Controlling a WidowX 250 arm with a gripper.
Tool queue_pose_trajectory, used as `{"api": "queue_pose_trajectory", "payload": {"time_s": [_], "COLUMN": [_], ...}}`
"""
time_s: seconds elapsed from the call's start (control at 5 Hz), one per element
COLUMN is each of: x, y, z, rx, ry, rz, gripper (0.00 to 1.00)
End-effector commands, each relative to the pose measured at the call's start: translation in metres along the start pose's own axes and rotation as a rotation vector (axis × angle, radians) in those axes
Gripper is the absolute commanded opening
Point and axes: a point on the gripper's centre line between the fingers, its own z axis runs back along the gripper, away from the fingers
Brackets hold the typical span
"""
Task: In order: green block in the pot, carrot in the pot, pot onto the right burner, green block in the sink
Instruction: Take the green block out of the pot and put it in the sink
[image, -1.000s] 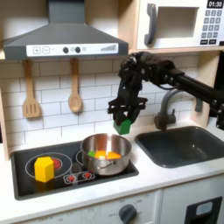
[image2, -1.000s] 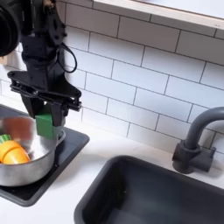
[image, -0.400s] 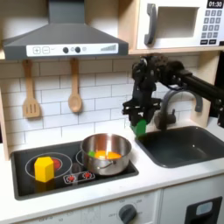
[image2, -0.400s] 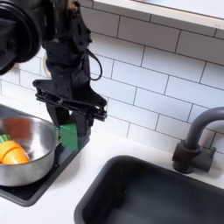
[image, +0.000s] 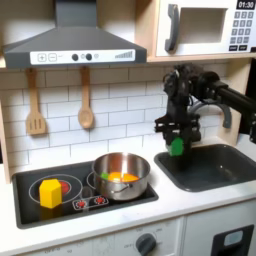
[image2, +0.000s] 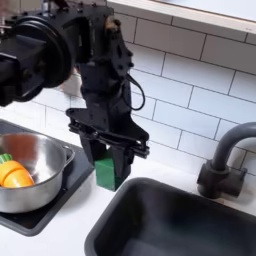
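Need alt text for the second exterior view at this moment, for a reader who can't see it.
A black robot gripper holds the green block in the air near the sink rim's left edge, in front of a white tiled wall. At the second exterior view's left, the pot on the black cooktop holds the carrot; the faucet stands at the right.

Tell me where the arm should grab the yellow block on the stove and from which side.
Probably from straight above. The yellow block stands upright on the cooktop at the first exterior view's left, apart from the pot, with open space around it. Its flat vertical faces suit a pinch near the top, fingers closing on two opposite sides. The tool is shut on the green block, which must be released first.
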Motion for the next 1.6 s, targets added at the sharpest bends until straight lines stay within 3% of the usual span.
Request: {"api": "queue_pose_trajectory", "payload": {"time_s": [0.0, 0.4, 0.6, 0.8, 1.0, 1.2, 1.4], "x": [-0.004, -0.016, -0.017, -0.017, -0.019, -0.015, -0.009], "y": [-0.019, -0.052, -0.066, -0.072, -0.073, -0.072, -0.069], "z": [-0.010, -0.031, -0.041, -0.059, -0.068, -0.067, -0.057], "rx": [-0.027, -0.031, -0.049, -0.042, -0.034, -0.010, -0.005], "ry": [0.028, 0.082, 0.103, 0.150, 0.174, 0.170, 0.142], "rz": [-0.073, -0.193, -0.209, -0.221, -0.222, -0.195, -0.178], "gripper": [0.00, 0.00, 0.00, 0.00, 0.00, 0.58, 1.00]}}
